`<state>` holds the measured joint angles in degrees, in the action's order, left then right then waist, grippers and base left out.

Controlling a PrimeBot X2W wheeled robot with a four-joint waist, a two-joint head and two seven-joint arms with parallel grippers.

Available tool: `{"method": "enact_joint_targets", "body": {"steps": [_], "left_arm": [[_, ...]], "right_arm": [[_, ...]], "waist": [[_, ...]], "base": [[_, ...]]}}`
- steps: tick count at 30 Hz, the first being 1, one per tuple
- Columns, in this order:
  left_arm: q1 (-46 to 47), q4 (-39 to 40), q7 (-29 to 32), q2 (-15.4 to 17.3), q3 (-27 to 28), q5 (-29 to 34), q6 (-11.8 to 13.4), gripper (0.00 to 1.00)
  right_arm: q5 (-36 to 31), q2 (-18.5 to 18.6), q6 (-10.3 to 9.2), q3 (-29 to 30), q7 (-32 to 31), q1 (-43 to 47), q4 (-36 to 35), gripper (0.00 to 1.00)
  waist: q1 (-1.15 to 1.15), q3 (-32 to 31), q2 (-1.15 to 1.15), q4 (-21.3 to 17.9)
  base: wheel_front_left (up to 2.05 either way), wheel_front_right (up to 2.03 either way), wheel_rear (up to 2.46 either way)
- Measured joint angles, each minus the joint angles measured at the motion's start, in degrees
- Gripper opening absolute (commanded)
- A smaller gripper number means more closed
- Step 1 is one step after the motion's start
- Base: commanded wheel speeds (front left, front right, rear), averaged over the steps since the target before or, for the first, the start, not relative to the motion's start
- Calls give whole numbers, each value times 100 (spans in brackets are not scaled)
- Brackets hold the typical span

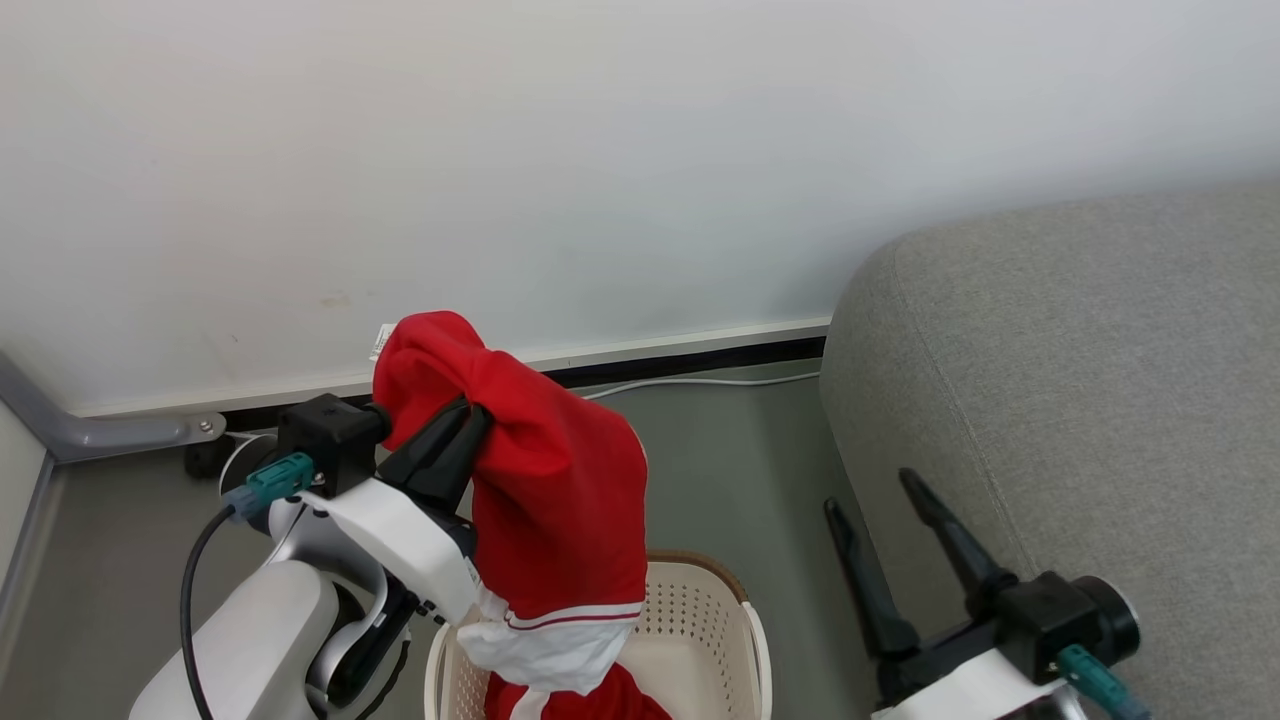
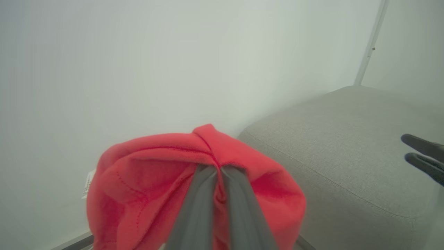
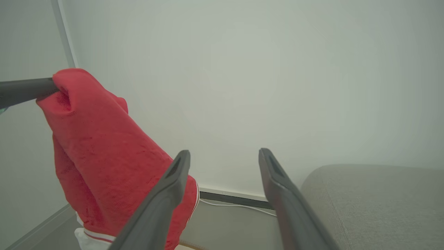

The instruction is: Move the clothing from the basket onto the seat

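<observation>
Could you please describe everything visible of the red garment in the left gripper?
The soft red fabric garment hangs bunched from the left gripper, whose dark fingers are shut on a fold near its top. It looks like knit cloth, with a white panel edged by red stripes at its lower end and a small white label beside its top. Its lower end reaches into the cream perforated plastic basket, where more red cloth shows; whether that is the same piece is unclear.

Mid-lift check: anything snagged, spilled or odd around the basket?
Nothing spilled or damaged. The left claw is shut on a red garment whose white hem hangs into the basket, over more red fabric; I cannot tell whether the two are tangled. The right claw is open and empty.
</observation>
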<state>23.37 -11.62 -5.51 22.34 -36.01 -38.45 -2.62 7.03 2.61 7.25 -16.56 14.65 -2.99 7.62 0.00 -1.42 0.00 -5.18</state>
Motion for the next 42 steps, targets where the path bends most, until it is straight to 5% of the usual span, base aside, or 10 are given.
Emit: {"method": "enact_joint_targets", "body": {"steps": [25, 42], "left_arm": [[1069, -613, 199, -822, -536, -44, -212, 0], [1690, -921, 205, -1390, -955, 7, -338, 0]], "right_arm": [[326, 79, 0, -1903, 0, -1306, 1348, 100], [632, 91, 1, -1907, 0, -2158, 2040, 100]], "waist": [[0, 231, 0, 920], [0, 542, 0, 1503]], "base": [[0, 0, 0], [0, 0, 0]]}}
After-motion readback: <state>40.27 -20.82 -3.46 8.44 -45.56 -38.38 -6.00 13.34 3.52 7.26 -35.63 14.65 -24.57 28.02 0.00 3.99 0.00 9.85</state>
